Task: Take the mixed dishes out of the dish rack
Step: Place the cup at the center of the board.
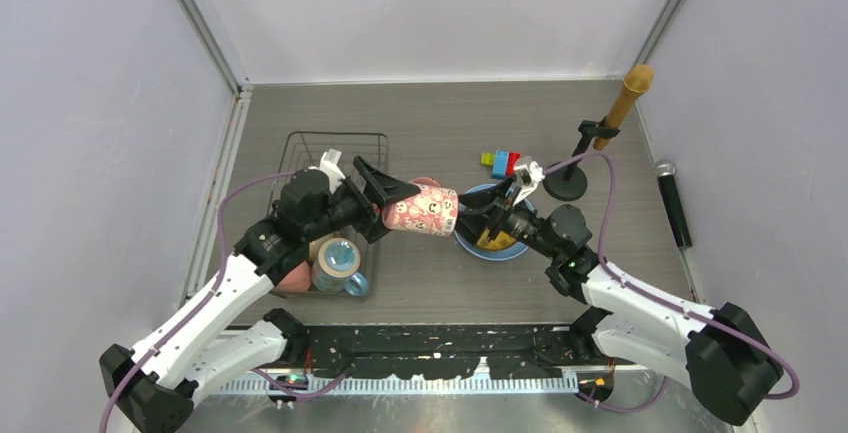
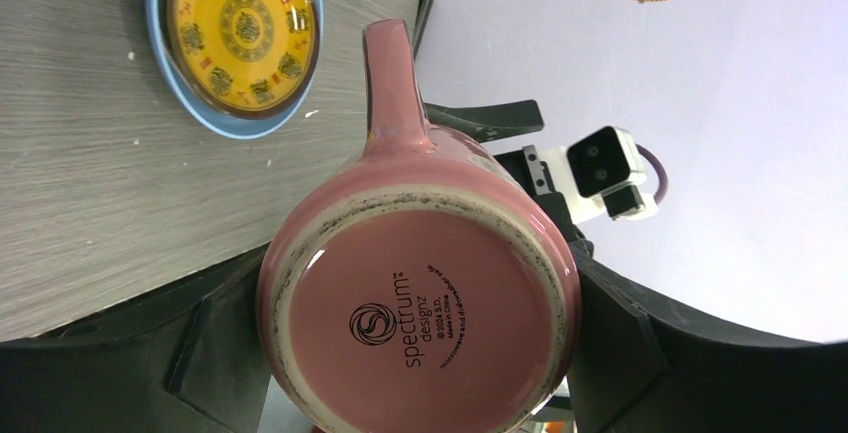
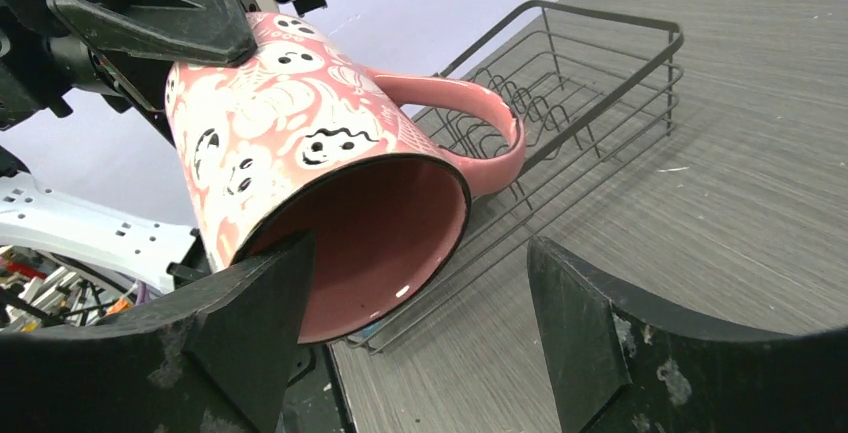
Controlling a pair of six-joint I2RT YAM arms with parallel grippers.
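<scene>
1. Left end effector: clamped on the mug, with one finger on each side of its body near the base.
2. Pink patterned mug: clear of the dish rack. It lies on its side in my left grip, off the tabletop. The base faces my left wrist and the open mouth faces my right end effector. The handle sticks out sideways from between my left fingers. The underside carries a printed maker's mark.
3. Right end effector: fingers wide apart, holding nothing. The mug's rim sits just in front of one finger; I cannot tell whether they touch.
4. Blue plate: flat on the tabletop under my right end effector, past the mug from my left one.
5. Yellow patterned plate: lies inside the blue plate.
6. Dish rack: on the tabletop, below and behind my left end effector.
7. Blue mug: upside down in the rack, under my left arm.
8. Pink cup: in the rack beside the blue mug, partly hidden by my left arm.
9. Toy bricks: on the tabletop just beyond my right end effector.
10. Microphone on a stand: beyond and outward of my right end effector.
</scene>
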